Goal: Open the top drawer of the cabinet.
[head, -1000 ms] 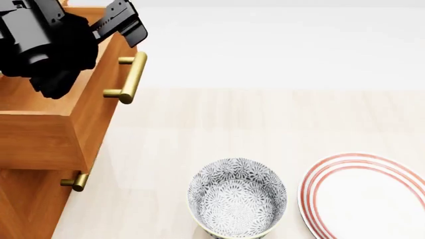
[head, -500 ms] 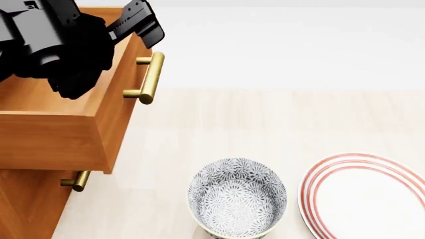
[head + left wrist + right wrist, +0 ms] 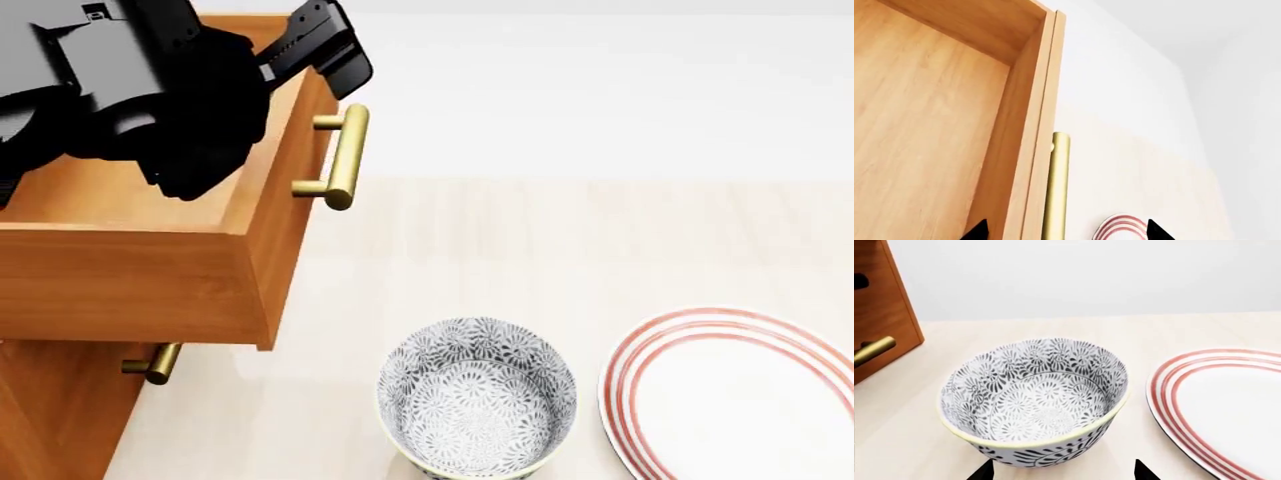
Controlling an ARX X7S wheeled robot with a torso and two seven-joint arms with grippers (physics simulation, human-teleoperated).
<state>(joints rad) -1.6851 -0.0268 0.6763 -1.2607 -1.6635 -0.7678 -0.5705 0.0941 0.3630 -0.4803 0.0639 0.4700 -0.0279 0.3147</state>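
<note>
The top drawer [image 3: 134, 270] of the orange-brown cabinet [image 3: 54, 410] stands pulled out, and its bare wooden inside [image 3: 921, 140] shows. Its brass bar handle [image 3: 344, 155] sticks out from the front panel. My left gripper [image 3: 315, 48] hangs over the drawer's front edge. In the left wrist view the left gripper [image 3: 1066, 231] is open, with one black fingertip inside the drawer and the other beyond the handle [image 3: 1057, 190]. The front panel and handle lie between the fingertips. My right gripper [image 3: 1064, 471] is open just short of a bowl, holding nothing.
A black-and-white patterned bowl [image 3: 477, 400] stands on the pale table, with a red-ringed white plate [image 3: 734, 395] to its right. A lower drawer's brass handle [image 3: 158, 362] sticks out beneath the open drawer. The right wrist view shows the bowl [image 3: 1034, 400], plate [image 3: 1227, 405] and cabinet corner [image 3: 881, 305].
The top drawer has slid further out of the cabinet, toward the right of the head view. My left gripper moved the same way with it. Bowl and plate have not moved.
</note>
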